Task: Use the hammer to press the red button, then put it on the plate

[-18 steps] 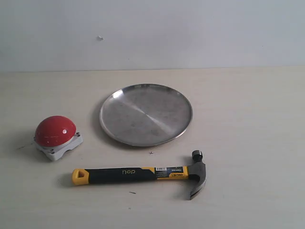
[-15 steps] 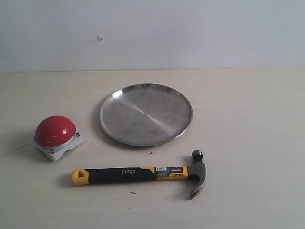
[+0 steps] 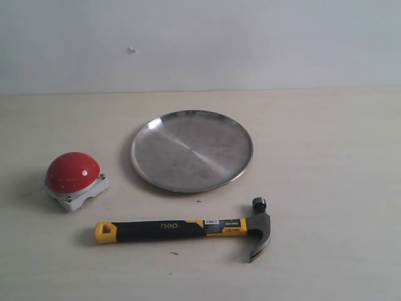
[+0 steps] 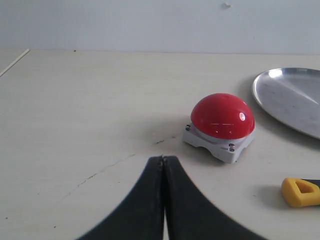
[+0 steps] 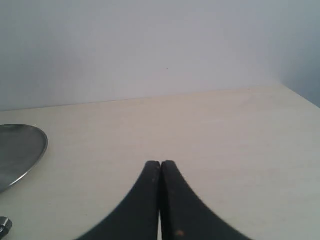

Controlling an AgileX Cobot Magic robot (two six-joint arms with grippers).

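— While the hammer (image 3: 182, 229) lies as shown, how much of the task may I count as done?

— None of it, as far as your views show. The hammer rests flat on the table (image 3: 326, 188), on the camera's side of the plate (image 3: 188, 153) and apart from its rim. Its yellow end points toward the red button (image 3: 72, 172) and its dark head points away from it. Nothing touches the hammer.

— And my two grippers?

— Your left gripper (image 4: 163, 159) has its jaws pressed together on nothing. In its wrist view the button sits ahead of it on the table, well clear of the tips, and the handle's yellow end shows at the frame's edge. Your right gripper (image 5: 160, 163) is likewise closed on itself and empty, with only an edge of the plate and the end of the hammer's head in its view. Neither arm reaches into the exterior view.

— What does the plate hold?

— Nothing. Its dull, scuffed surface is bare from rim to rim. The button stands apart from it on the left of the exterior view, its dome upright on the grey base.

— So what is left?

— By this reading, everything. You must part a gripper's jaws and take the hammer, bring it down on the red dome, then set the hammer in the plate.
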